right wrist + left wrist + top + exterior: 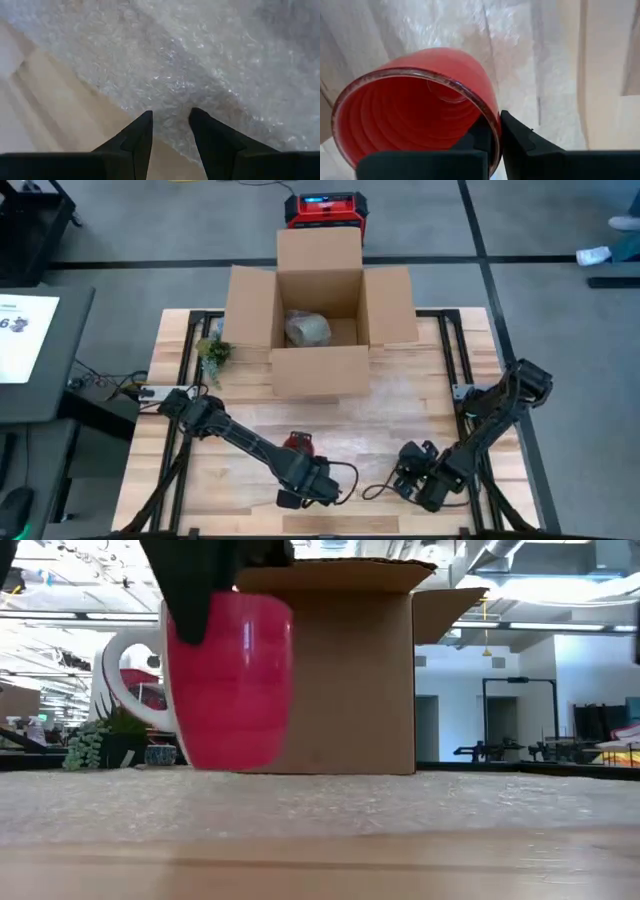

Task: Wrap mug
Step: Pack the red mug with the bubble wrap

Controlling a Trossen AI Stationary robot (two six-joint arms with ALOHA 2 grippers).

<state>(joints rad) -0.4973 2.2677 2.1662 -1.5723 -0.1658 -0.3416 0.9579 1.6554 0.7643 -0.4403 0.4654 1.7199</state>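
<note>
A red mug (pixel 297 442) with a white handle (pixel 113 680) hangs upright over the sheet of bubble wrap (pixel 350 415) spread on the wooden table (pixel 150 480), toward its near edge. My left gripper (pixel 301 463) is shut on the mug's rim. From the low view the mug's base (pixel 232 762) seems just clear of the wrap (pixel 320 805). My right gripper (pixel 171 120) stands open at the table's near right (pixel 410 472). It is low over the wrap's edge (pixel 150 100), with nothing between its fingers. My left gripper pinches the mug's rim (pixel 494 122), one finger (pixel 476 137) inside the mug and the other (pixel 522 142) outside against its wall. The fingers come from above, pointing down. The mug hangs upright below them, its handle on the same side as the hold.
An open cardboard box (pixel 320 320) stands at the table's far middle with a wrapped bundle (pixel 307 328) inside. A small green plant (pixel 213 351) sits left of the box. A red device (pixel 327 210) lies on the floor beyond the table.
</note>
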